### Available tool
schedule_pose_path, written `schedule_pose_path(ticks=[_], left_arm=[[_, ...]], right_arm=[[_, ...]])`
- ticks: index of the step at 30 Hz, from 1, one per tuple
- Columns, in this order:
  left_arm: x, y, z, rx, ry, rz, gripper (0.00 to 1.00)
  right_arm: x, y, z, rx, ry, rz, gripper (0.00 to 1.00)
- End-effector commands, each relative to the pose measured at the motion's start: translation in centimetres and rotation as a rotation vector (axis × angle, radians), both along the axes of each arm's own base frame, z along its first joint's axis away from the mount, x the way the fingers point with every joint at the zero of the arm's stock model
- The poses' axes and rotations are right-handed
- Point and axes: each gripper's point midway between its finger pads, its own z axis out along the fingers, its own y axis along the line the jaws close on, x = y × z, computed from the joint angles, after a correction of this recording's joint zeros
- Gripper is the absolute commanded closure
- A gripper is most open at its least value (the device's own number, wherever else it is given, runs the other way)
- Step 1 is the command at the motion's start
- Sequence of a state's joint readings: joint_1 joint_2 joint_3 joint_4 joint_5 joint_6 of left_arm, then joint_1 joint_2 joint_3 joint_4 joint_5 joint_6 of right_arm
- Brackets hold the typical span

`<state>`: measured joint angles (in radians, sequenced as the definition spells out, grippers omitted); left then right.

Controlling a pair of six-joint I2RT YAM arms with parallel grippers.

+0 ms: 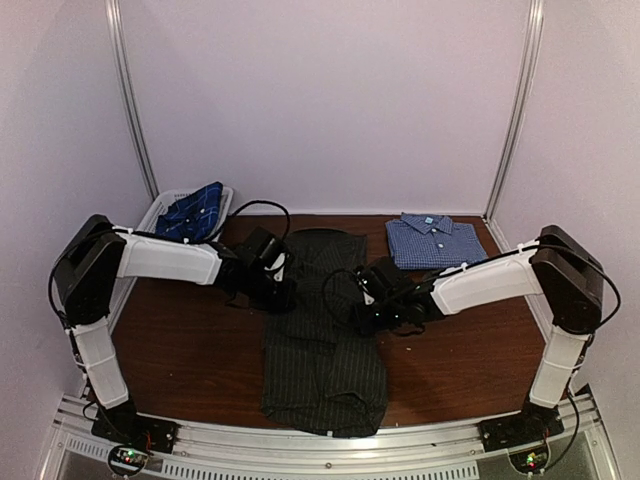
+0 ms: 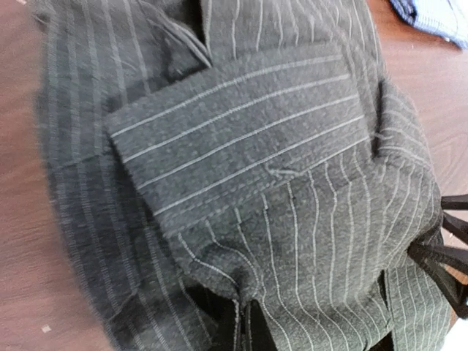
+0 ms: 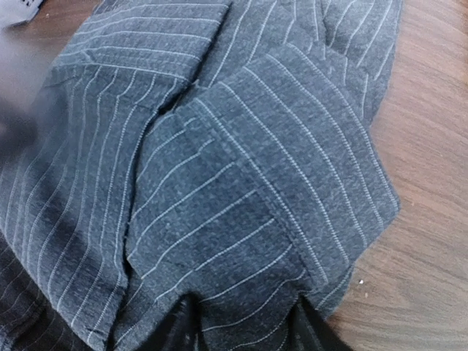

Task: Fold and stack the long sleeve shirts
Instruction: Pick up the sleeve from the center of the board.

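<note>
The charcoal pinstripe shirt (image 1: pixel 322 330) is lying in the middle of the table (image 1: pixel 180 350), folded into a long narrow strip that is running from the far side toward the arms' bases, its near end slightly rumpled. The top view is giving that whole outline; the wrist views are giving only the weave, a grey-black cloth with thin pale lines and layered, overlapping flaps. In the left wrist view a squared flap is lying across the body of the shirt. There the left gripper (image 1: pixel 277 290) is pressing shut on a bunched ridge of the shirt's left edge. In the right wrist view the right gripper (image 1: pixel 368 300) is straddling a thick fold at the right edge. Its fingers (image 3: pixel 175 333) are standing apart with cloth between them, not visibly pinching. The top view is showing the rest. The blue-and-white check shirt (image 1: pixel 433 242) is sitting folded at the far right, well apart. The navy plaid shirt (image 1: pixel 195 212) is lying crumpled in the white basket (image 1: pixel 160 208) at the far left corner.
</note>
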<state>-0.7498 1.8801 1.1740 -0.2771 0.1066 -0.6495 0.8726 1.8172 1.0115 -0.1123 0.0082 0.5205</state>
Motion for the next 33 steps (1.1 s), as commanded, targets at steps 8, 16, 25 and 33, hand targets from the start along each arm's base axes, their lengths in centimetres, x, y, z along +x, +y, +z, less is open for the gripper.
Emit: schedule_pose_path(ticks=[8,16,25,33], left_arm=[[3.5,2.3,7.0,-0.005,-0.185,0.11,1.0],[4.8,4.3,9.1,-0.002,-0.226,0.152,1.0],[8.1,8.5,13.8,0.021,-0.303,0.245,1.0],[11.2,13.0,18.6,0.027,-0.413,0.347,1.0]], right_arm=[[2.2,-0.4,3.1,-0.028,-0.093,-0.082,0.91],[2.4,-1.7,4.3,-0.035,-0.115,-0.124,0.98],[5.2,-4.7,9.5,-0.021,-0.192,-0.197,0.98],[9.6,-10.0,14.7,0.015,-0.28,-0.344,1.0]])
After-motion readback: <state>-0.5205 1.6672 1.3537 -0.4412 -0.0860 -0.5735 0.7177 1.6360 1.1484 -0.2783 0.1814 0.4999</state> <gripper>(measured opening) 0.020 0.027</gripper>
